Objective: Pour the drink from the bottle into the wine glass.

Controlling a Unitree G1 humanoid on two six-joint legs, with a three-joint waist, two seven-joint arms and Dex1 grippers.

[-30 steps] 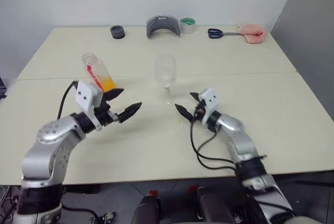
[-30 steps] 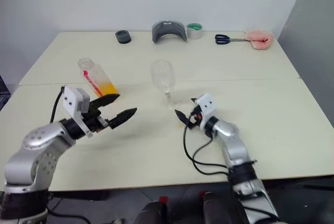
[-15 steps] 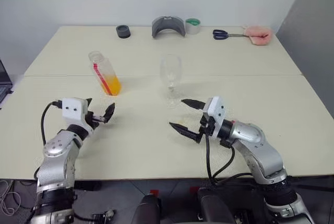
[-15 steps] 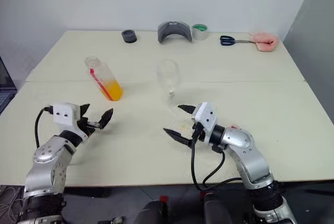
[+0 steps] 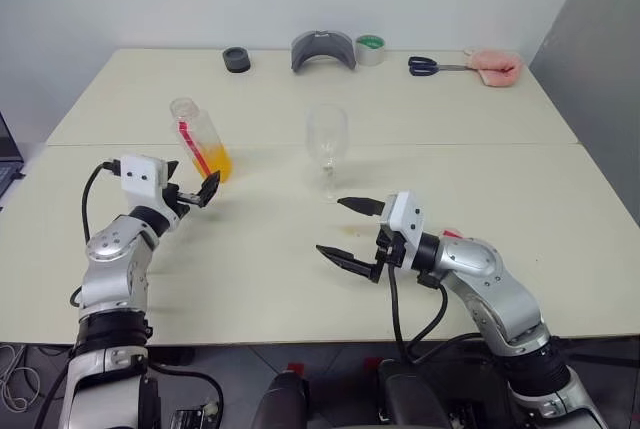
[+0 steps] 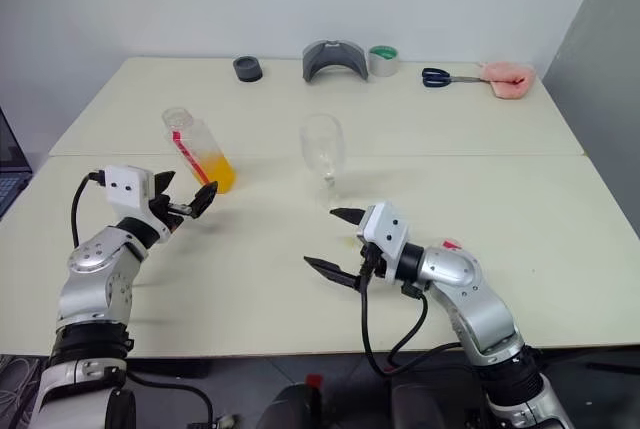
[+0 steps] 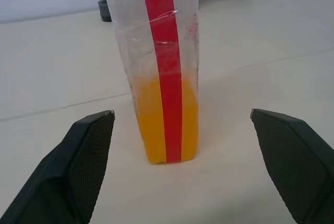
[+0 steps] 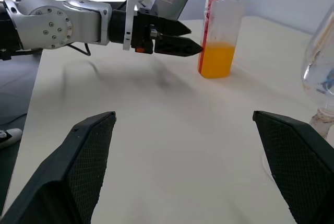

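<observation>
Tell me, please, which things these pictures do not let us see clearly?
- Top of the bottle: cut off by the upper edge of the left wrist view, so no cap can be judged there.
- Wine glass: cut off by the side edge of the right wrist view; whether any liquid is inside cannot be told.
- Small dark round object at the table's far edge: too small to identify in the head views.

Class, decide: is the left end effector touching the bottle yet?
Apart. In the left wrist view, both fingers stand wide of the bottle, with bare table visible between.
</observation>
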